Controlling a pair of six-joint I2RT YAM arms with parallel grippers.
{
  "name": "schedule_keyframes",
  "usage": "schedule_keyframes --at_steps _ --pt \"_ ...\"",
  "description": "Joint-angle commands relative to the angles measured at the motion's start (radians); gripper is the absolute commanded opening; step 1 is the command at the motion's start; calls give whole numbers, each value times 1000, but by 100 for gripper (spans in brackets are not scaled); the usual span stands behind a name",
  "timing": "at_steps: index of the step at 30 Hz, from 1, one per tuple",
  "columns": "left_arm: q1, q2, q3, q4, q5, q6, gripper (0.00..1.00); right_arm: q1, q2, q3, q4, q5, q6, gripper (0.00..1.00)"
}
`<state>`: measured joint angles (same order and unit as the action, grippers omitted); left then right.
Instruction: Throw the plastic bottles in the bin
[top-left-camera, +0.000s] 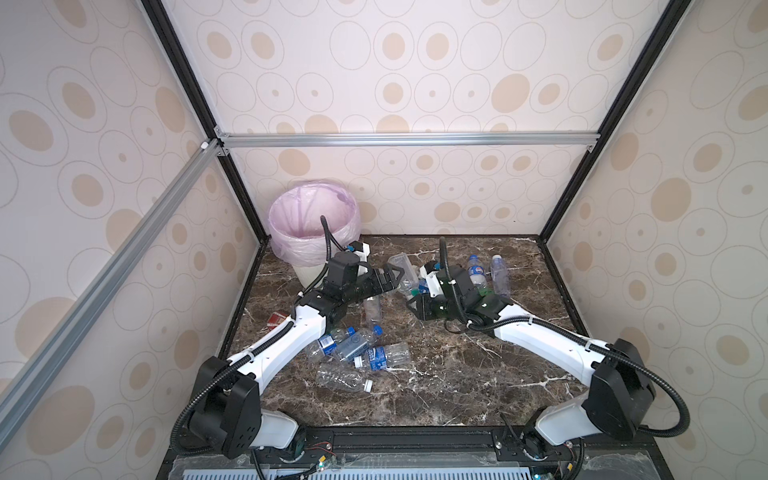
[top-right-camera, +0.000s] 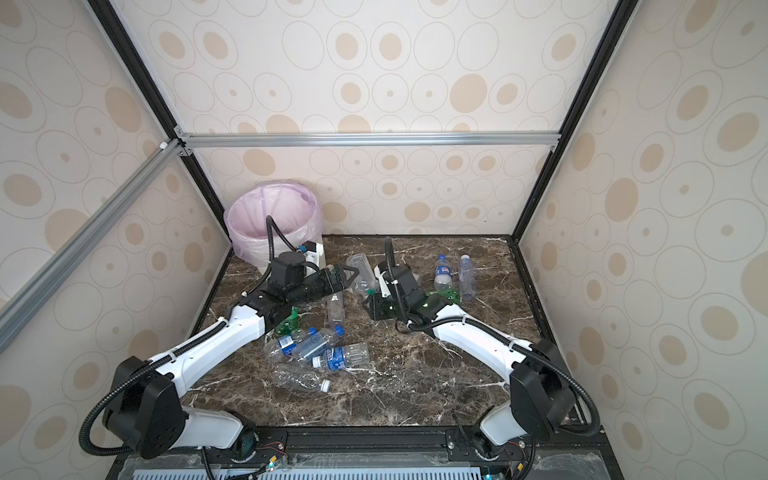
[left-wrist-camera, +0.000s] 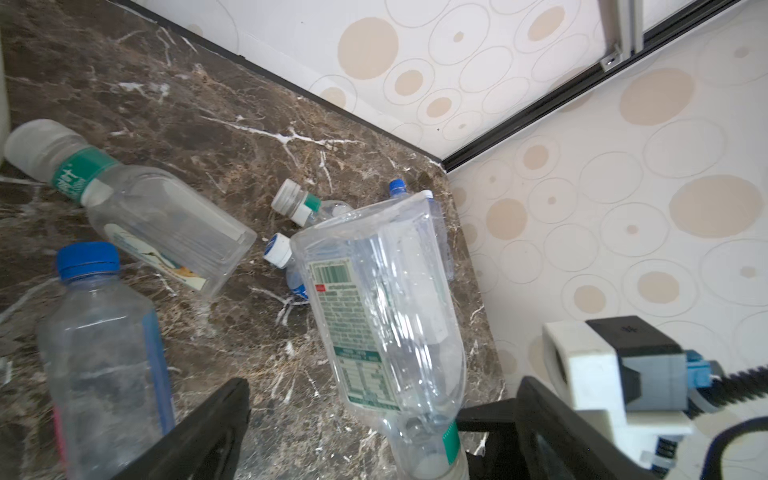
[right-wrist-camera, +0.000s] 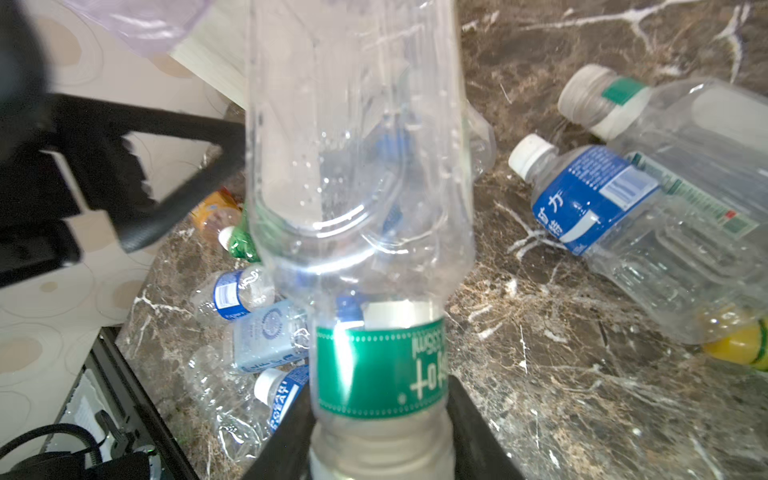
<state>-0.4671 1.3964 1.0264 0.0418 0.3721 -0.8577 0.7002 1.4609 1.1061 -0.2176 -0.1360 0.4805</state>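
My right gripper (right-wrist-camera: 378, 440) is shut on the neck of a clear bottle (right-wrist-camera: 357, 166) with a green band and a frosted cap. Its body sticks up and away from the jaws. In both top views this bottle (top-left-camera: 400, 266) (top-right-camera: 359, 266) hangs mid-table, right of the bin (top-left-camera: 313, 216) (top-right-camera: 274, 212). My left gripper (left-wrist-camera: 384, 386) (top-left-camera: 397, 276) is open, and the held bottle (left-wrist-camera: 386, 311) passes between its spread fingers (left-wrist-camera: 208, 428). Several more plastic bottles (top-left-camera: 353, 345) lie in a heap under the left arm.
Two upright-lying bottles (top-left-camera: 476, 270) (top-left-camera: 498, 274) rest at the back right. Green bottles (top-right-camera: 289, 324) (top-right-camera: 446, 297) lie partly under each arm. A red packet (top-left-camera: 276, 320) sits by the left wall. A square clear bottle (left-wrist-camera: 166, 224) and a blue-capped one (left-wrist-camera: 104, 332) lie near the left gripper.
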Motion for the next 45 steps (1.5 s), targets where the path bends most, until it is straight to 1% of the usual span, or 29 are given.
schedule_keyframes --at_steps 1,6,8,12,16,20,24,32,34,37,38,40,42,44,45 --pt "14 25 47 135 73 -81 99 4 -34 37 -20 -15 -12 41" --pt "17 56 85 213 93 -110 99 4 -58 43 -5 -44 -12 41" --pt "16 74 101 233 132 -115 99 4 -70 40 3 -54 -11 41" --pt "16 103 127 306 175 -128 95 5 -87 29 27 -63 -13 41" --pt "16 119 143 320 197 -129 91 5 -93 22 52 -76 -10 41" --pt "17 125 134 367 223 -149 85 4 -88 24 80 -89 -10 41" --pt "16 121 124 399 243 -160 76 5 -78 25 103 -102 -10 41" --pt "17 107 129 377 244 -131 59 4 -71 17 117 -112 -10 42" --pt "17 108 130 377 246 -131 55 4 -71 12 118 -108 -12 45" --pt "17 105 138 352 234 -112 53 4 -73 14 114 -100 -15 49" --pt "16 104 144 333 227 -97 52 4 -75 14 111 -97 -17 51" --pt "17 97 157 292 205 -67 53 4 -80 15 109 -91 -20 58" --pt "18 91 180 221 169 -27 54 4 -89 14 106 -82 -24 65" --pt "21 87 210 142 132 23 53 5 -97 14 100 -70 -30 69" --pt "24 84 229 105 107 47 53 5 -101 17 93 -66 -34 70"
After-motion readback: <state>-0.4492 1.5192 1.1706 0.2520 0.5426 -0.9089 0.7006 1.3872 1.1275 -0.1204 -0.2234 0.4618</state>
